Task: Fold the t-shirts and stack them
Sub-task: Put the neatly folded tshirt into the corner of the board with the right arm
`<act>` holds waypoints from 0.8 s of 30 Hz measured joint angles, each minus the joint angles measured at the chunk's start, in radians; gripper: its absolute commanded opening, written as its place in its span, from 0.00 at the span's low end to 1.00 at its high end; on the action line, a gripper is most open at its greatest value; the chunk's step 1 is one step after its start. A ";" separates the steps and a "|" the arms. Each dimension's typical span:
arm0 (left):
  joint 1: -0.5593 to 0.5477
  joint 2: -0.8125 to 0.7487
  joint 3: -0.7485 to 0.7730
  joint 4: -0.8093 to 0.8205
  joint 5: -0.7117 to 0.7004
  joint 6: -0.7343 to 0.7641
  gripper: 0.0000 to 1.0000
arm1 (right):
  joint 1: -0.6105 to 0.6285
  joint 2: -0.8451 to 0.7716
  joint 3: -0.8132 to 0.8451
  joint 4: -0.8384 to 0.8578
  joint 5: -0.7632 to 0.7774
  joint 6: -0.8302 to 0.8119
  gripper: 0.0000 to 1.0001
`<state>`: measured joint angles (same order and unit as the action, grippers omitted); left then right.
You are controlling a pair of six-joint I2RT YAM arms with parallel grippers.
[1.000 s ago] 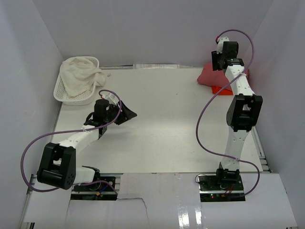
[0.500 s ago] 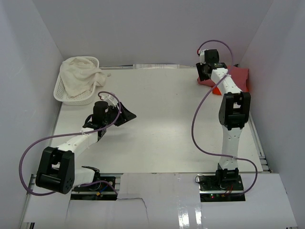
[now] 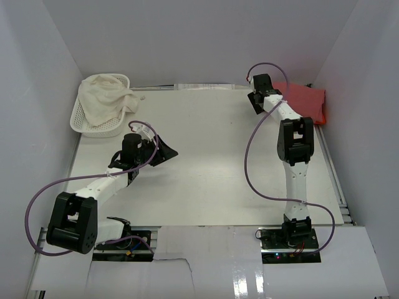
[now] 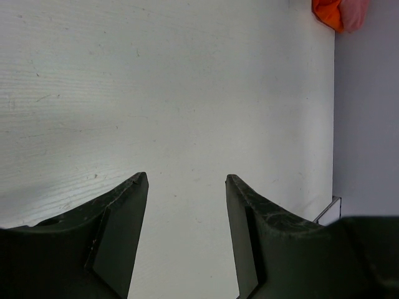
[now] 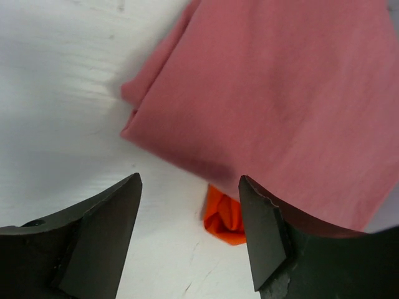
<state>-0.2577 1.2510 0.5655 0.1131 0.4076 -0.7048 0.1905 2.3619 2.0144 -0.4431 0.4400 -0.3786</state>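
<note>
A white bench point(image 3: 206, 156) with a faint wood-grain surface fills the floor of a plain white enclosure. A pale back wall point(image 3: 199, 37) rises behind it, with a left wall point(image 3: 31, 93) and a right wall point(image 3: 368, 124) slanting in at the sides. A metal rail point(image 3: 336, 180) runs along the bench's right edge. A white board point(image 3: 355, 261) covers the near edge, its glossy patch catching the soft, even light.

White links point(image 3: 298, 180), black joints point(image 3: 294, 140) (cables point(image 3: 246, 163) seemingly purple)

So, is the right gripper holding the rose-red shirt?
No, the right gripper stands open and empty, and the rose-red shirt lies on the table ahead of it.
</note>
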 measured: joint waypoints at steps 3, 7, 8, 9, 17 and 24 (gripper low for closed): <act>0.000 0.000 0.000 0.000 -0.001 0.003 0.64 | 0.003 0.033 0.000 0.067 0.078 -0.050 0.74; 0.000 0.002 -0.001 0.001 -0.001 0.006 0.64 | 0.008 0.071 0.002 0.133 0.138 -0.102 0.73; 0.000 0.003 -0.001 0.001 -0.001 0.007 0.64 | 0.008 0.082 0.006 0.140 0.150 -0.113 0.72; 0.000 0.005 -0.001 0.001 -0.001 0.008 0.64 | 0.008 0.092 0.011 0.147 0.158 -0.123 0.69; 0.000 0.007 -0.001 0.002 -0.002 0.009 0.64 | 0.014 0.108 0.023 0.178 0.178 -0.157 0.18; 0.000 0.021 -0.001 0.003 -0.002 0.009 0.64 | 0.013 0.105 0.017 0.186 0.177 -0.151 0.08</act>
<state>-0.2577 1.2720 0.5648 0.1162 0.4061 -0.6960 0.2039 2.4668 2.0315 -0.2573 0.6170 -0.5297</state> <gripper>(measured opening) 0.639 0.103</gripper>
